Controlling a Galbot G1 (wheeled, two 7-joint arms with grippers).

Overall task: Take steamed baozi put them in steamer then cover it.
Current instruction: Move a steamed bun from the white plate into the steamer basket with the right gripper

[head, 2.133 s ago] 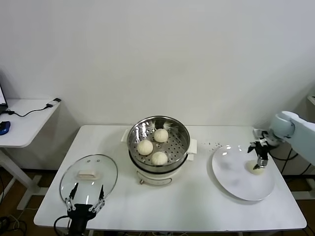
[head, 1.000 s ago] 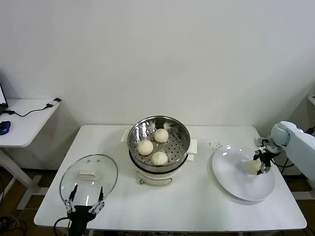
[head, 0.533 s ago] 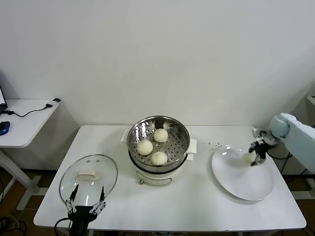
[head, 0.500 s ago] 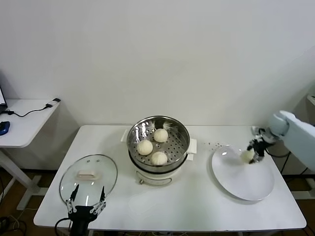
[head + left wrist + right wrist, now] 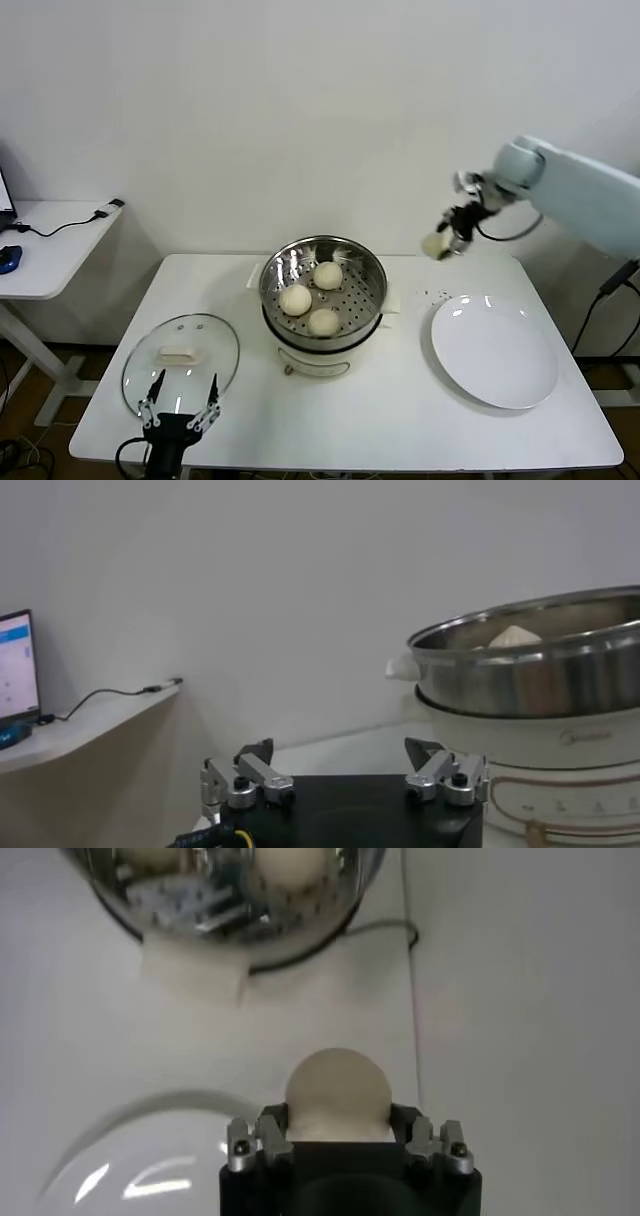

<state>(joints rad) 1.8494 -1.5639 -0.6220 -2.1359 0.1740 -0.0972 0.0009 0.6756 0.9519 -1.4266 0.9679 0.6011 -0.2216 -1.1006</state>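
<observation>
Head view, three baozi (image 5: pixel 309 288) in steamer (image 5: pixel 372 300)

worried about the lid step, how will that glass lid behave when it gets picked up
Probably slippery: the lid is smooth clear glass with a metal rim, so its white bar handle looks like the only sure hold. Likely heavy for its size and breakable if dropped. It lies flat on the table, so it should not roll; the open left gripper sits at its near edge.

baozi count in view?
4: three small off-white round dough buns in the shiny steel steamer basket; one held aloft in the right gripper.
</observation>
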